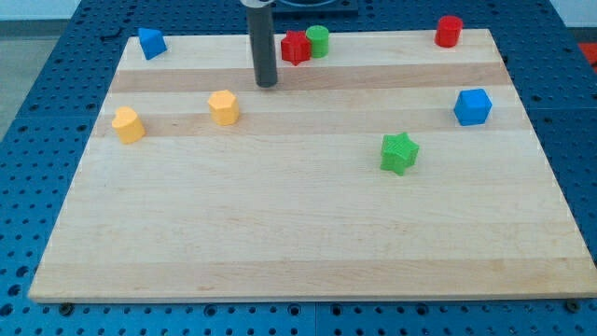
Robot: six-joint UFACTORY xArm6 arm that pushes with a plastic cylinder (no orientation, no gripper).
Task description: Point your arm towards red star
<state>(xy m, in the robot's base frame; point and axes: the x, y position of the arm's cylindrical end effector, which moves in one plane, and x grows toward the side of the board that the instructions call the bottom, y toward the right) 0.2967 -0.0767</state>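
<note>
The red star (296, 48) sits near the view's top edge of the wooden board (298, 243), touching a green cylinder (318, 40) on its right. My tip (268, 84) is on the board just below and to the left of the red star, a short gap away. The dark rod rises from it to the view's top edge.
A blue block (151, 43) sits at the top left, a red cylinder (449, 31) at the top right. Two yellow blocks (129, 124) (224, 107) lie at the left. A blue cube (473, 106) and a green star (399, 153) lie at the right.
</note>
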